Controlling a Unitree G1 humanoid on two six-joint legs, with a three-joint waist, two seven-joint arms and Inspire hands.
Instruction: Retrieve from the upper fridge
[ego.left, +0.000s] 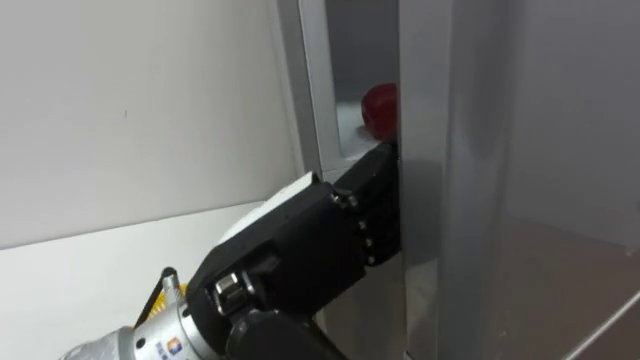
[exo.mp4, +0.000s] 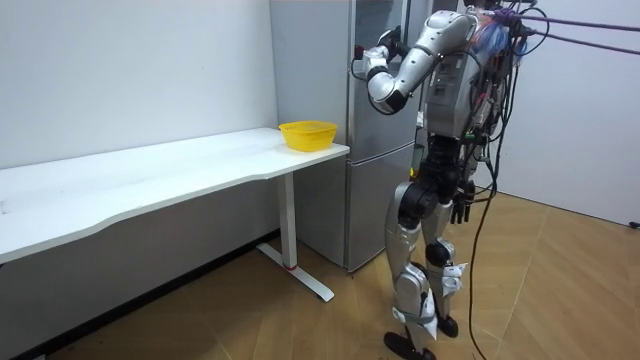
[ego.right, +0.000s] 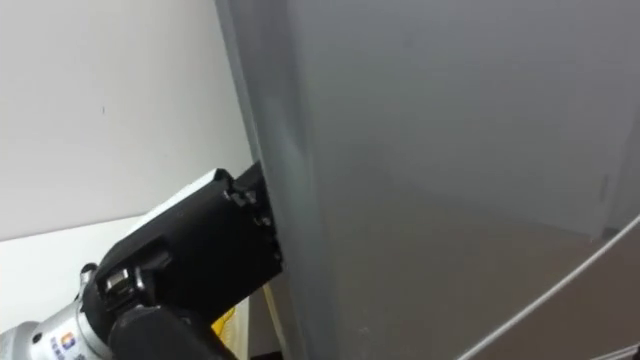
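1. The robot is seen standing at the grey fridge (exo.mp4: 372, 190), beside the end of the white table (exo.mp4: 150, 175) on the room view's right, with its left arm raised to the upper door (ego.left: 470, 150).
2. The left hand (ego.left: 320, 235) is laid against the door's left edge. Its front part is hidden behind that edge, so whether anything is grasped cannot be told.
3. A red round thing (ego.left: 380, 108), possibly an apple, is glimpsed through the gap, inside the upper compartment, beyond the hand.
4. The right hand (exo.mp4: 462, 208) is hung beside the hip; its state cannot be told.
5. A yellow bowl (exo.mp4: 308, 133) is set on the table near the fridge.
6. A small coloured label (ego.left: 170, 347) at the left wrist cannot be read.
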